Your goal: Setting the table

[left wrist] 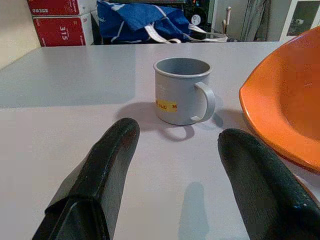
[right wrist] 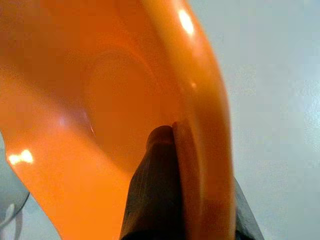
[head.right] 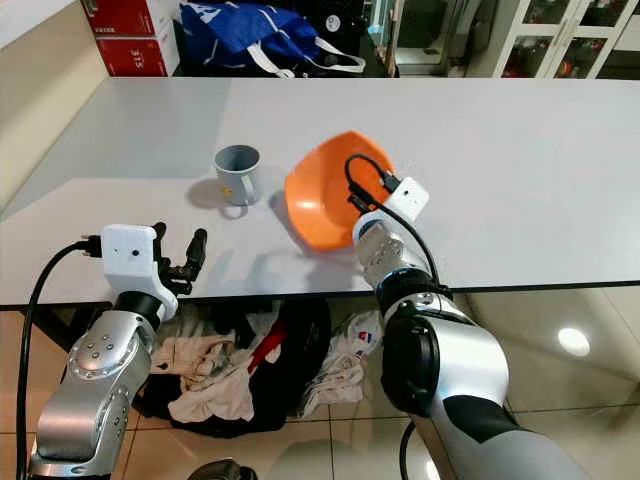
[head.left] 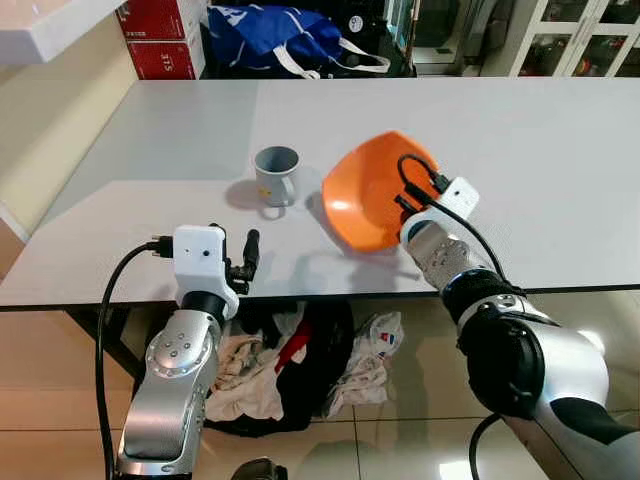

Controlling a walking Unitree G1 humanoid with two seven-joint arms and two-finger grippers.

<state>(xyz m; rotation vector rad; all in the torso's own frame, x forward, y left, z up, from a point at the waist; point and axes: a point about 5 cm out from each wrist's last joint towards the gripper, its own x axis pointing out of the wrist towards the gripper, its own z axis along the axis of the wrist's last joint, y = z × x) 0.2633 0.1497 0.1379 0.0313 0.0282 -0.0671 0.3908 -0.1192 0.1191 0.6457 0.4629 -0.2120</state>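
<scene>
At the near edge of the bench [head.left: 120, 250], the left hand [left wrist: 175, 165] hovers low with its fingers apart and nothing between them, aimed at the grey enamel mug [head.left: 277, 176], presumably lined up for a later reach; below the bench a heap of clothes [head.left: 300, 365] lies on the floor. Further in, the right hand [head.left: 405, 196] is clamped on the rim of the orange bowl [head.left: 370, 190], one finger [right wrist: 155, 185] inside the rim; the bowl is held tilted steeply, its lower edge near the surface, just beside the mug, apparently mid-placement. Beyond the far edge sit a blue bag [head.left: 270, 35] and red boxes [head.left: 160, 35].
</scene>
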